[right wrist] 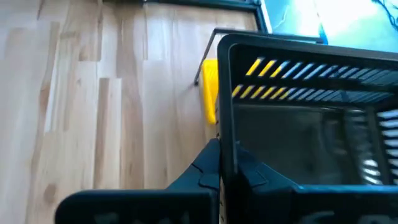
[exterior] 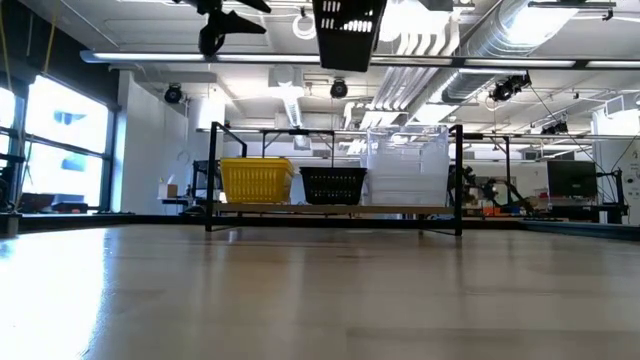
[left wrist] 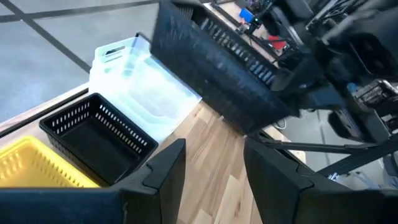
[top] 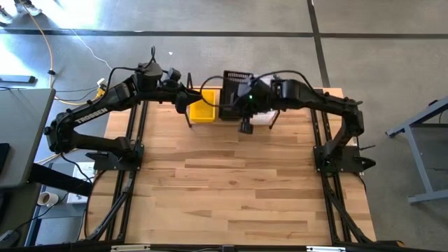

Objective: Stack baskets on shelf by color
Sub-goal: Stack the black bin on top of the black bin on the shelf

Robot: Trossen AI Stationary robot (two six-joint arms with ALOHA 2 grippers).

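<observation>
I have a black basket (top: 236, 85) up in the air, clamped by its rim in the right pincer (right wrist: 229, 167), whose fingers are pressed together on the wall of the bin; in the low view it hangs at the top centre of the frame (exterior: 349, 30), well above the shelf (exterior: 335, 209). On that shelf, across the middle of the low view, sit a yellow stack (exterior: 256, 181) on the left, a second black basket (exterior: 333, 185) in the centre just beside it, and taller clear baskets (exterior: 405, 168) on the right. From above, the shelf row lies along the far edge of the counter (top: 231, 189), upper centre of the frame, with the yellow stack (top: 203, 110) showing to the left of the lifted bin. The left pincer (left wrist: 213, 163) hovers nearby with its two fingers apart and nothing between them; its wrist view looks over the yellow, black and clear bins toward the raised basket (left wrist: 217, 62) in the upper right. In the overhead frame the left arm reaches in from the left, its pincer (top: 183, 96) near the yellow stack.
</observation>
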